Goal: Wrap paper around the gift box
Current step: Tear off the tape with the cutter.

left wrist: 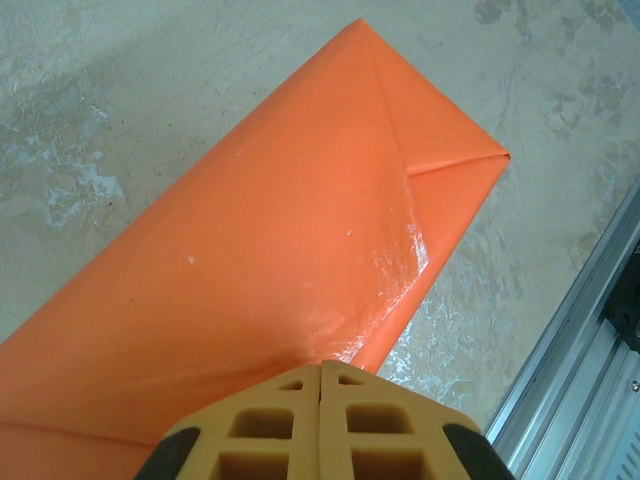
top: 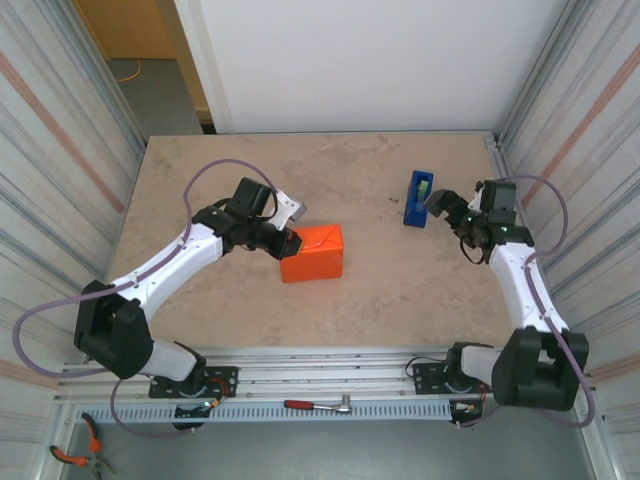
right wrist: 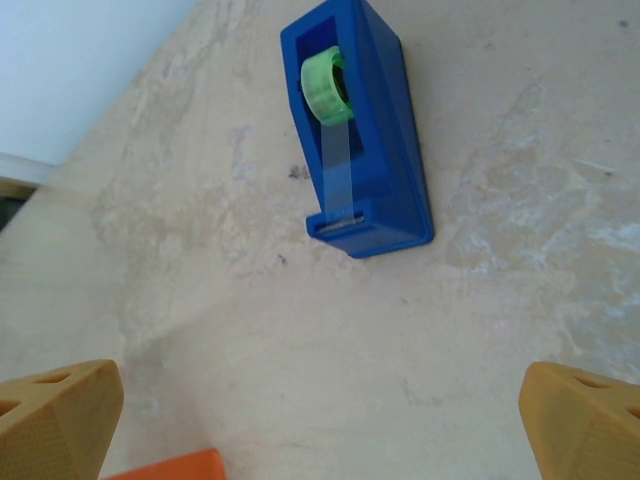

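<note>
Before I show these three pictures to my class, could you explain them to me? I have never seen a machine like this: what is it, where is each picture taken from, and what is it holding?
These are two robot arms bolted to a table, each ending in a two-finger gripper. One picture looks down from above; the other two come from cameras on the wrists. The left gripper is shut, its tips against a parcel of orange paper with a folded end; whatever is inside is hidden. The right gripper is open, holds nothing, and faces a blue tape dispenser with a green roll, standing apart from the parcel.
</note>
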You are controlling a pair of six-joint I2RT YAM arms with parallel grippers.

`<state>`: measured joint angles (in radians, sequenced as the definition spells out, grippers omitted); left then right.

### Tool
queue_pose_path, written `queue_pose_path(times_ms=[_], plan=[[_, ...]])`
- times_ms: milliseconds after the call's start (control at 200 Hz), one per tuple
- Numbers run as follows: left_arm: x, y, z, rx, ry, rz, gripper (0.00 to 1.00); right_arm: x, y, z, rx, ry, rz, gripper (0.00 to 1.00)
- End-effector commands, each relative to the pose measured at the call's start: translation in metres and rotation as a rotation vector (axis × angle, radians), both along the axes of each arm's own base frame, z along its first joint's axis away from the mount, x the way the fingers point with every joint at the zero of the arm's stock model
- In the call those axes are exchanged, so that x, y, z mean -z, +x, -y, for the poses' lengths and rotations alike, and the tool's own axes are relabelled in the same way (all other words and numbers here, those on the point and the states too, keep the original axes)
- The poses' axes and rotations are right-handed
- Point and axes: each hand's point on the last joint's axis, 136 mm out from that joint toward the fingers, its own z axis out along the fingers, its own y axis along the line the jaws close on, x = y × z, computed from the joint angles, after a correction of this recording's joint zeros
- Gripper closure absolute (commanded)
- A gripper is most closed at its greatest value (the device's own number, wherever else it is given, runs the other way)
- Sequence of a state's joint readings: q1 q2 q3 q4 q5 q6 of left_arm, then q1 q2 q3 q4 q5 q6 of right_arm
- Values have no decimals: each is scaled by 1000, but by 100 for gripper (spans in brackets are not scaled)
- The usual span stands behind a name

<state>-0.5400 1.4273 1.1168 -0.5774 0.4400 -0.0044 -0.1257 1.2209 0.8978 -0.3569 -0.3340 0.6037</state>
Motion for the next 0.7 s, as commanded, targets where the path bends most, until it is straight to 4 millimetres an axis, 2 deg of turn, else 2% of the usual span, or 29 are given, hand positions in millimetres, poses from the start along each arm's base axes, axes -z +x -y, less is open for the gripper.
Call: queue_pose_path(times_ms=[0,225,411,691], plan=[[66,-27,-32,-39,221,-172,100,-13,29,-6,-56,168,57,7],[67,-28,-33,-42,224,-175,100,18,75,1,-63,336,9,31],[66,-29,-35,-45,229,-167,100,40,100,0,-83,393,-23,50],[69,-27,-34,-40,235,-173,100,65,110,-3,-94,417,-66,53]])
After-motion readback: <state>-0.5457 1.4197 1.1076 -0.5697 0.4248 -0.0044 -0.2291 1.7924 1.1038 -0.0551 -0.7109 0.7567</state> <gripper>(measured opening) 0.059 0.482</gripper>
